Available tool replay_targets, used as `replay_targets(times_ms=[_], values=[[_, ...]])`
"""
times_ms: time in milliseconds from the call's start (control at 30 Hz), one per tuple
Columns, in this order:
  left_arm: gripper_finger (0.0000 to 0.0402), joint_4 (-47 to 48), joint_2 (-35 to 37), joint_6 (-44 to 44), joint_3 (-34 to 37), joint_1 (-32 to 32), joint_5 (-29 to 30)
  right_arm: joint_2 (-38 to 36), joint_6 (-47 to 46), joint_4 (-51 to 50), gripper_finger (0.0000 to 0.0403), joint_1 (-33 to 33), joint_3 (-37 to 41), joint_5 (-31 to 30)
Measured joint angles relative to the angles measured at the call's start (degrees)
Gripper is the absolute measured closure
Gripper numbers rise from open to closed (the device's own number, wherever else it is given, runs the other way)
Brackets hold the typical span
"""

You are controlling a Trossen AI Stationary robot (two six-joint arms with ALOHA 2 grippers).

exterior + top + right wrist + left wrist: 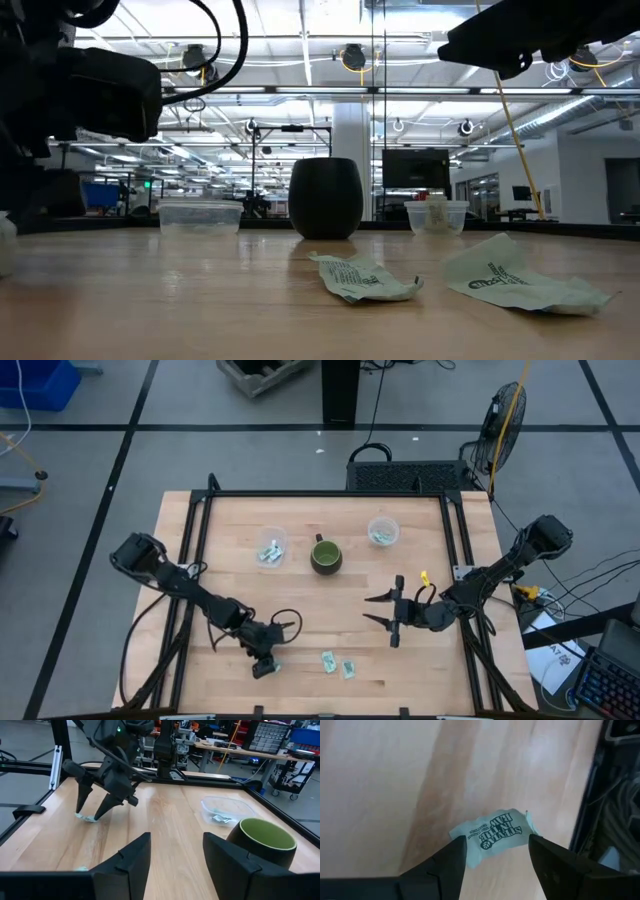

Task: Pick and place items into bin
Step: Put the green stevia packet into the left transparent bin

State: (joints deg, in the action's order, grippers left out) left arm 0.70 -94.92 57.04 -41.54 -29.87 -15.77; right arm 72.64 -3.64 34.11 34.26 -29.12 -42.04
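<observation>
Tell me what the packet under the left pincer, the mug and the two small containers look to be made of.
The packet under the open left pincer looks like thin matte paper, pale green with dark print and creased edges. The mug looks like glazed ceramic: thick rim, dark outside, glossy green inside. The two containers look like thin clear plastic, since packets show through their walls.

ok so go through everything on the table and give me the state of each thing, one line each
Left gripper: open, low over a pale green packet lying flat on the table.
Right gripper: open, above bare wood, holding nothing.
Green mug: upright, no packets visible in it.
Left clear tub: upright, packets inside.
Right clear tub: upright, packets inside.
Two loose packets: flat on the table, untouched.
</observation>
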Motion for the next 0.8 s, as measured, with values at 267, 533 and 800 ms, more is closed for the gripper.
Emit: replay_targets(times_ms=[267, 533, 800], values=[[0.0179, 4.1, 5.1, -3.2, 0.0, 2.4, 2.2, 0.0, -0.2, 0.3, 0.0232, 0.0, 0.0, 0.0], [0.0179, 12.8, 12.5, -3.3, 0.0, 3.0, 6.8, 0.0, -0.2, 0.3, 0.0232, 0.0, 0.0, 0.1], [0.0179, 16.0, 11.8, -1.2, 0.1, 2.2, 9.0, 0.0, 0.0, 0.4, 0.0232, 0.0, 0.0, 0.1]])
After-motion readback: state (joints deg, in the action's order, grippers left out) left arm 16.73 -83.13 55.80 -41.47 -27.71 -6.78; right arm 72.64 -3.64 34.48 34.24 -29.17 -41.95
